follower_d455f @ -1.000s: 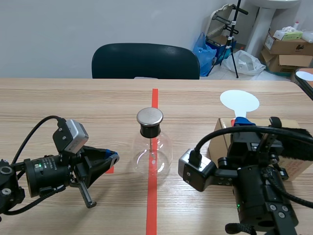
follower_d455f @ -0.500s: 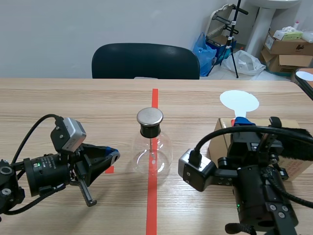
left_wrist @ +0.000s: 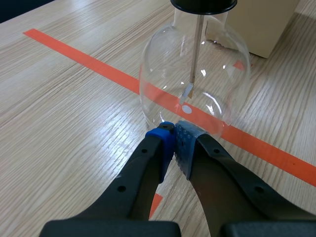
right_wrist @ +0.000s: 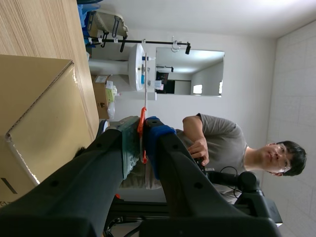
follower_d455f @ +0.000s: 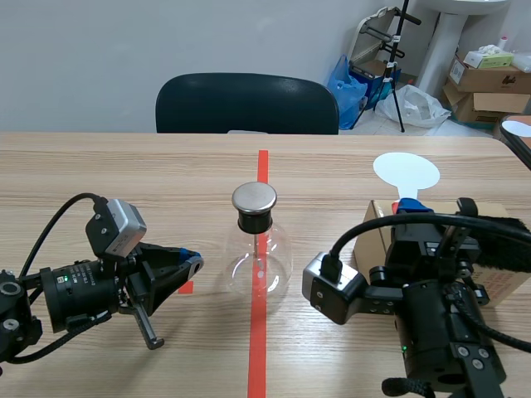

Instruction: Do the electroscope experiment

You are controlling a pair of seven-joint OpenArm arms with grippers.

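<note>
the wooden table fills the scene, with a dark chair at its far edge. a cardboard box sits on the right side, mostly hidden behind the right arm, whose bulk takes up the near right corner.

the left arm lies low at the near left. the left gripper points right at the glass flask, pads pressed together with nothing between them. in the left wrist view its tip is just beside the foot of the flask; whether it touches the glass i cannot tell.

the flask stands upright at the middle of the table, on the orange-red tape line, between the two arms.

the right gripper points level toward the far side, above the box, pinching the stem of a white paddle whose round disc faces the camera. in the right wrist view the pads clamp it edge-on, an orange-red piece showing between them.

a round metal cap tops the flask's black stopper, and a thin rod hangs down inside the glass.
</note>
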